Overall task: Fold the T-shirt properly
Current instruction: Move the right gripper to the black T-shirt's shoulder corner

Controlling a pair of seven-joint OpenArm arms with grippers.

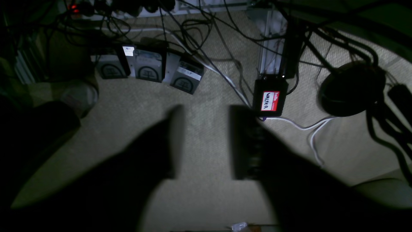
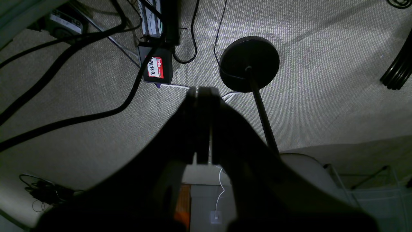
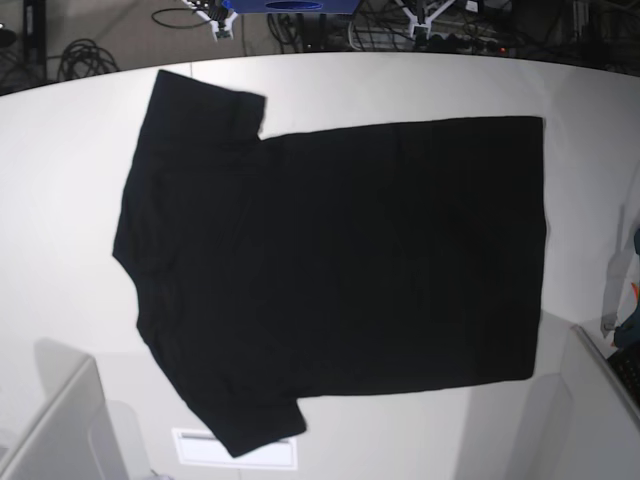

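The T-shirt (image 3: 340,270) lies flat, plain side up, ready for folding; away from it, left gripper (image 1: 204,145) jaws stand apart, right gripper (image 2: 203,124) jaws together, both empty.

Two dark, wedge-shaped end effector bodies, left (image 1: 206,145) and right (image 2: 202,125), with flat black fingers.

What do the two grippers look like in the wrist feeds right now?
Both show as dark, near-black silhouettes. The left gripper has two flat, slab-like fingers with squared ends; the inner face of one looks ribbed. The right gripper has the same broad tapering fingers, with a paler edge at the tips. No markings or cables on them can be made out.
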